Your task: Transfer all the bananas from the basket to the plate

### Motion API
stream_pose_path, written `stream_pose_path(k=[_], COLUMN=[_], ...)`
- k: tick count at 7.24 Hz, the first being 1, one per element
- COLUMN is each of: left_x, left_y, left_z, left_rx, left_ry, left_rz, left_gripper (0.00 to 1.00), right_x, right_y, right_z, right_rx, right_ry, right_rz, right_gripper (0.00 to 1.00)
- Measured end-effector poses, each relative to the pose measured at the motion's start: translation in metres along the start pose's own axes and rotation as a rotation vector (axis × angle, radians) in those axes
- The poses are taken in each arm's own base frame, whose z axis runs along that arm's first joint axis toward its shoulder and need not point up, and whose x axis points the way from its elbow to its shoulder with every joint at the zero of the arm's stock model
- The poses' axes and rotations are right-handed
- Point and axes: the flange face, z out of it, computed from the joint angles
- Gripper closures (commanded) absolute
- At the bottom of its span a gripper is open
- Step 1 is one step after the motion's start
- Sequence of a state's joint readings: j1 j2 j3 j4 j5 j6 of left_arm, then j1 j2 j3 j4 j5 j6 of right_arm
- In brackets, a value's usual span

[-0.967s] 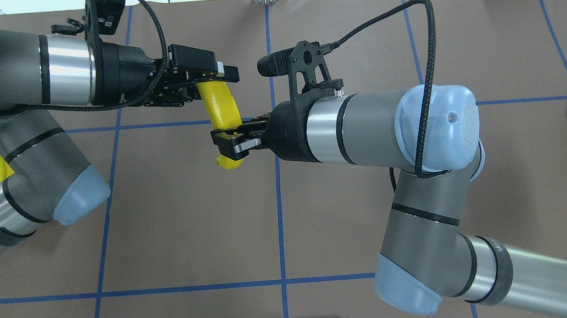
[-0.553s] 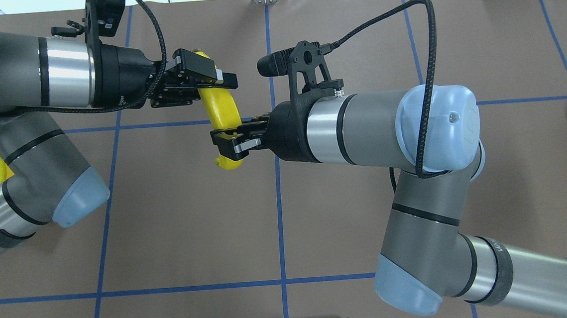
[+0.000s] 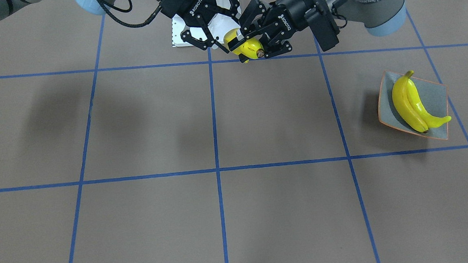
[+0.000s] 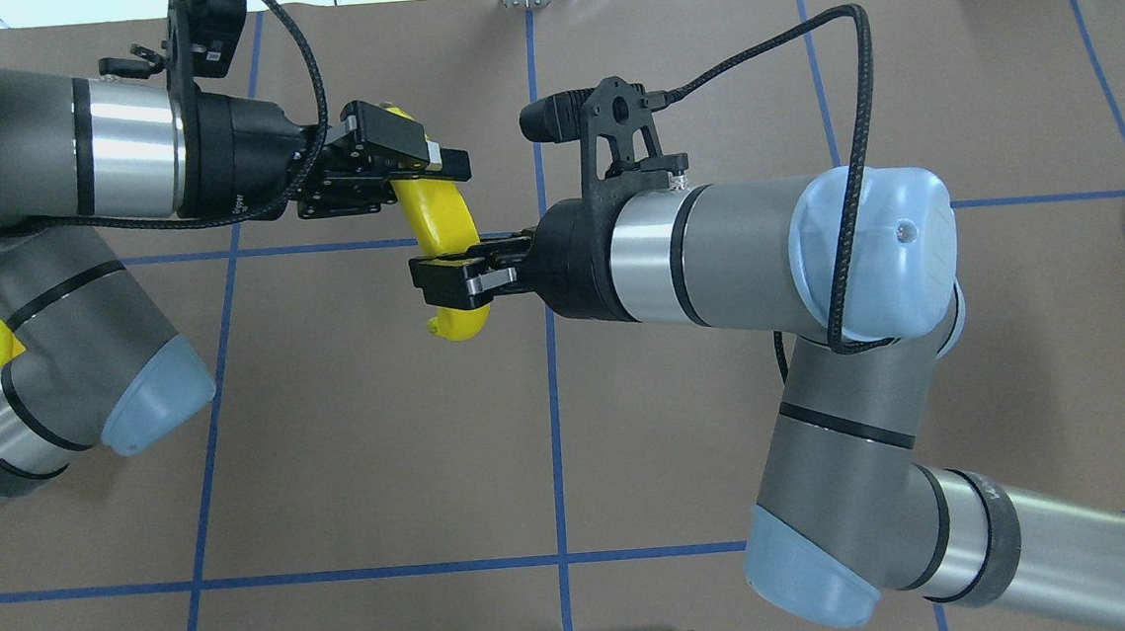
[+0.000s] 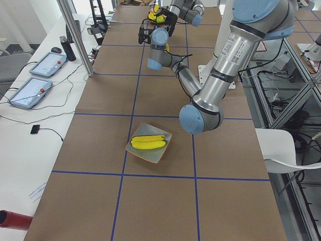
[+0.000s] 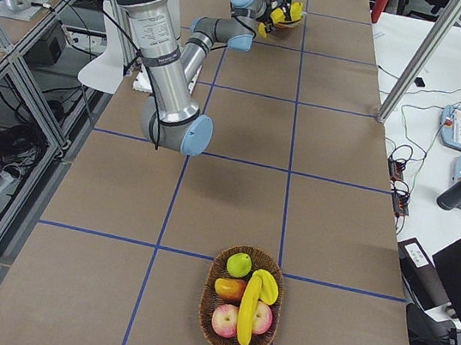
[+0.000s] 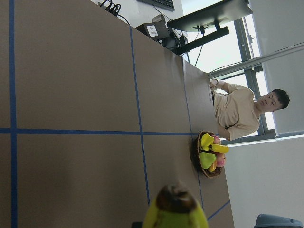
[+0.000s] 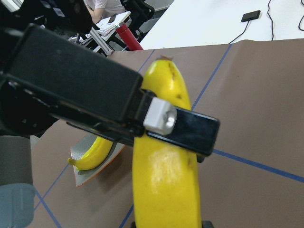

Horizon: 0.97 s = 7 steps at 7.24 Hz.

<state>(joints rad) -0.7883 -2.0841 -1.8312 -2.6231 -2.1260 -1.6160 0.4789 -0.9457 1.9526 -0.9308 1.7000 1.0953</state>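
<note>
The banana (image 4: 436, 210) hangs in the air above the worktop (image 4: 384, 447), and we have an end effector at each end. Our left end effector (image 4: 416, 162) is closed tight on one end. Our right end effector (image 4: 451, 279) is opening round the other end, with its fingers letting go on each side. We think this is the hand-over from right to left.

To do it well, we should first make sure the left grip is firm. Then the right one should open wide and back straight out along its own arm, so it does not knock the banana. The banana is smooth and bent, so it could turn in a loose grip.

The plate (image 3: 438, 90) lies well away on the left end effector's side, with two bananas (image 3: 409, 104) on it. There is bare room beside them. The basket (image 6: 206, 325) sits well away on the right end effector's side, and one more banana (image 6: 247, 314) shows in it.
</note>
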Motion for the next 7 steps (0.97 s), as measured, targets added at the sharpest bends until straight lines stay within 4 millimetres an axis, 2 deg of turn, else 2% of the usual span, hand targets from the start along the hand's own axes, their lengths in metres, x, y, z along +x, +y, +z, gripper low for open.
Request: stream_pose_path(k=[3, 5, 7], left_x=[-0.012, -0.032, -0.057], left_y=[0.0, 0.001, 0.003], left_z=[-0.001, -0.005, -0.017], left_rx=[0.001, -0.007, -0.038], left_ry=[-0.019, -0.06, -0.105], left_rz=[-0.01, -0.031, -0.057], left_gripper=[1.0, 1.0, 1.0], right_x=[0.002, 0.025, 0.059], right_y=[-0.007, -0.029, -0.056], right_z=[-0.015, -0.029, -0.049], right_rx=[0.01, -0.018, -0.058], right_ry=[-0.003, 0.03, 0.078], right_rz=[0.02, 0.024, 0.036], right_gripper=[0.0, 0.0, 0.0])
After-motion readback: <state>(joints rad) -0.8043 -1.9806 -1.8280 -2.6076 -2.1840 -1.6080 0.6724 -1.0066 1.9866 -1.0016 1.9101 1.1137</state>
